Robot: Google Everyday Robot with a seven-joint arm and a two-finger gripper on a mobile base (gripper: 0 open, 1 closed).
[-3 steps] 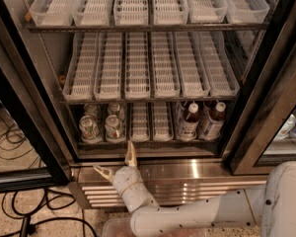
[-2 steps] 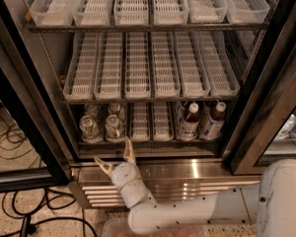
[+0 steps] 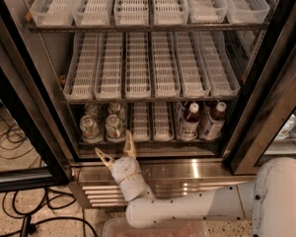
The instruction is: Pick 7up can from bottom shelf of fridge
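In the camera view, the gripper (image 3: 113, 143) hangs in front of the fridge (image 3: 197, 171) base grille, fingers spread wide, just below the bottom shelf (image 3: 157, 121). The 7up can (image 3: 114, 127) stands at that shelf's front left beside another can (image 3: 89, 128), well apart from two bottles (image 3: 189, 121) on the right.

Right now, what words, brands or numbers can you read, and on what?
No text is readable.
Cans on the bottom shelf: markings too blurred.
Bottles: labels too blurred.
Gripper, open just below the cans: no writing visible.
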